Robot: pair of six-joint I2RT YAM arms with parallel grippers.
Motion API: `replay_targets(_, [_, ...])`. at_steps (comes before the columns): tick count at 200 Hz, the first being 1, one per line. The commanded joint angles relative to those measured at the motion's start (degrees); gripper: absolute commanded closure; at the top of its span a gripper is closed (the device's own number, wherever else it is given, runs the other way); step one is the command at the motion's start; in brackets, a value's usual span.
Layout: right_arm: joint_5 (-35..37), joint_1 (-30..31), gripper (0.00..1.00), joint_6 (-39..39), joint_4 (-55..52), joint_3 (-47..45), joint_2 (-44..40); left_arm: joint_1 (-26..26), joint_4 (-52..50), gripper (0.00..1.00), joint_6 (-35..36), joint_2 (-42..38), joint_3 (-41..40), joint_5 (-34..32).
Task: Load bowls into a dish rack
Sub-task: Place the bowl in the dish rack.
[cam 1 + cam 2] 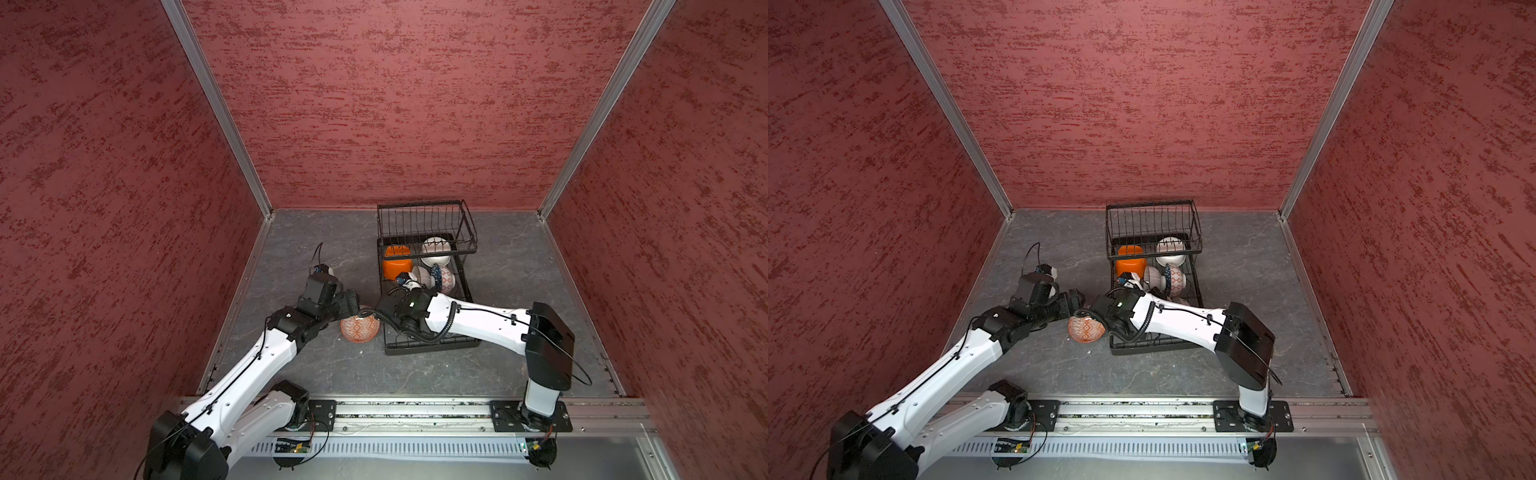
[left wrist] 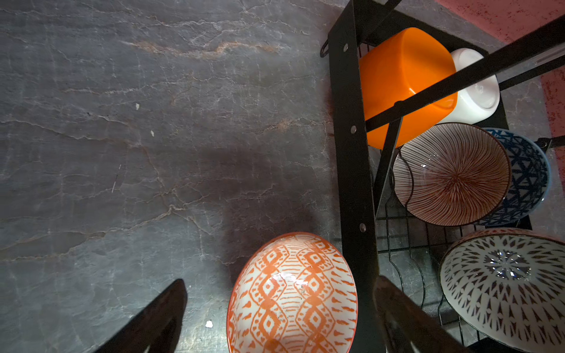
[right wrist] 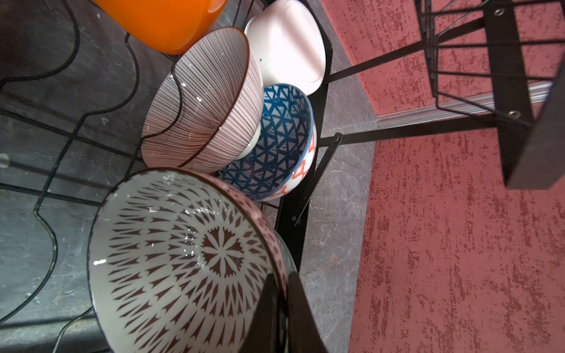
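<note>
Grey stone-look table (image 1: 316, 374) carries the black wire dish rack (image 1: 432, 348). Its base tray holds a plain orange bowl (image 1: 397, 266), a white bowl (image 1: 435, 259), a red-striped bowl (image 2: 452, 174) and a blue-patterned bowl (image 2: 529, 177). An orange-patterned bowl (image 1: 359, 328) sits on the table just beside the rack, between the fingers of the released left hand (image 2: 279, 282). The right hand (image 3: 279, 287) is clenched on the rim of a dark-red patterned bowl (image 3: 183, 259) inside the rack.

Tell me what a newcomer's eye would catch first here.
The plain orange bowl glows in the dish rack right of centre. An orange-patterned bowl sits on the table beside it, framed by the open jaws of the left gripper. The right gripper pinches the rim of a dark-patterned bowl inside the rack.
</note>
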Motion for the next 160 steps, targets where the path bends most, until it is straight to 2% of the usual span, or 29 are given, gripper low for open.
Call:
replay_targets(1, [2.89, 0.74, 1.00, 3.16, -5.41, 2.13, 0.40, 0.83, 1.02, 0.05, 1.39, -1.21, -0.46, 1.24])
replay_targets(54, [3.67, 2.16, 1.00, 6.54, -10.32, 2.88, 2.62, 1.41, 0.19, 0.05, 1.91, -1.56, -0.32, 1.63])
replay_targets(160, [4.29, 3.32, 1.00, 7.28, -11.24, 2.69, 5.79, 2.23, -0.92, 0.05, 2.14, -3.66, -0.57, 1.95])
